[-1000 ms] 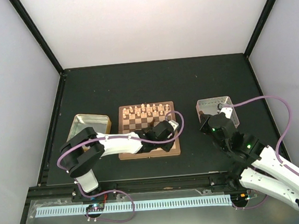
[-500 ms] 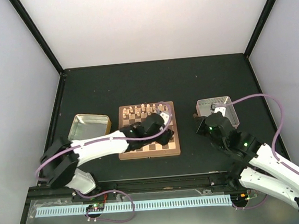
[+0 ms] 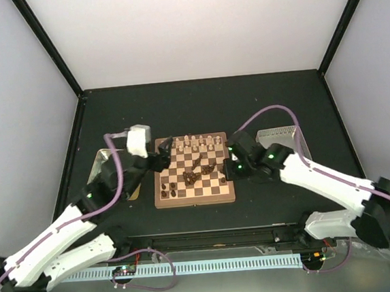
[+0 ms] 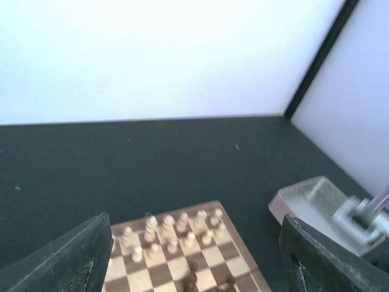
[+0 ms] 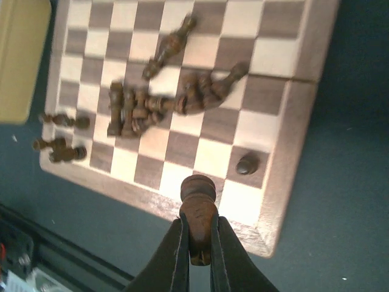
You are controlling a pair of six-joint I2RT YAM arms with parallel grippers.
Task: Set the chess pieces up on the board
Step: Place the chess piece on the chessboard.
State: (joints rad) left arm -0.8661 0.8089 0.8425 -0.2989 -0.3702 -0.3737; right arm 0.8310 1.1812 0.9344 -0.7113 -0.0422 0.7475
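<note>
The right gripper (image 5: 197, 242) pinches 1 dark piece (image 5: 197, 204) above the board (image 5: 213, 157), near its right corner, likely to stand it there; the left gripper (image 4: 194, 260) gapes wide, empty.

I list on the dark table (image 3: 198, 105): board (image 3: 196, 200) centre, gold-rimmed tray (image 3: 101, 161) left, grey box (image 3: 279, 134) right.

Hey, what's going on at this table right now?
A robot is setting up chess on the board. The right end effector is shut on a dark piece, held over the board's near right part. The left end effector hangs open and empty by the board's left side. The pale pieces stand along the far rows; most dark pieces lie in a heap mid-board.
</note>
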